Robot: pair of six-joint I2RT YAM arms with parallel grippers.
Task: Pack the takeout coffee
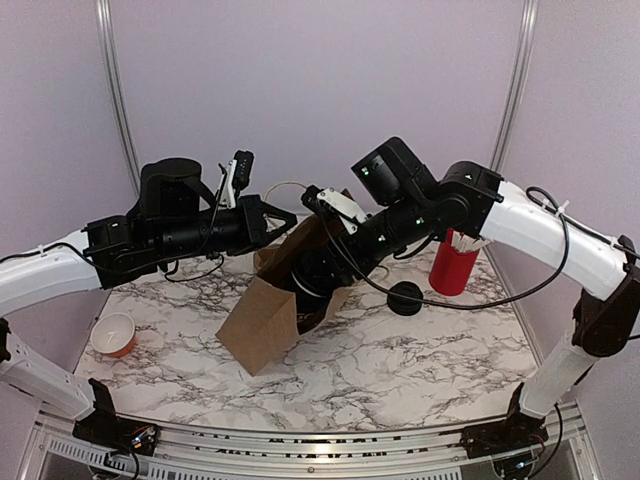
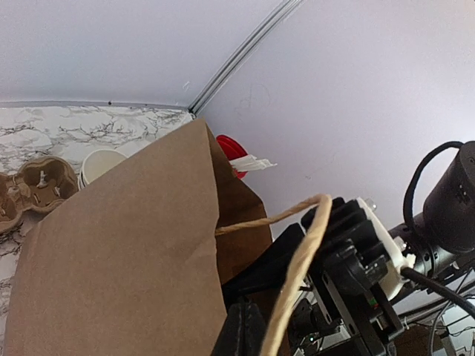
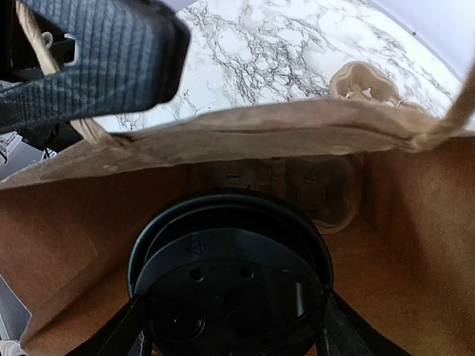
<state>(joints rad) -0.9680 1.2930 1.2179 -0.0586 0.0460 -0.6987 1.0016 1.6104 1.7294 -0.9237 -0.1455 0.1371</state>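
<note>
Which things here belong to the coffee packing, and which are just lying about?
In the job:
takeout coffee, between the jaws of the right gripper
paper bag around it
left gripper at the bag's mouth

Lying about:
red cup with white packets
loose black lid
small white-lined cup
pulp cup carrier

A lidded cup [image 3: 230, 285] fills the right gripper [image 3: 234, 326]'s jaws, bag [image 3: 419, 245] walls crowd both sides, a cardboard tray [image 3: 315, 189] lies ahead — only behind them is open.
</note>
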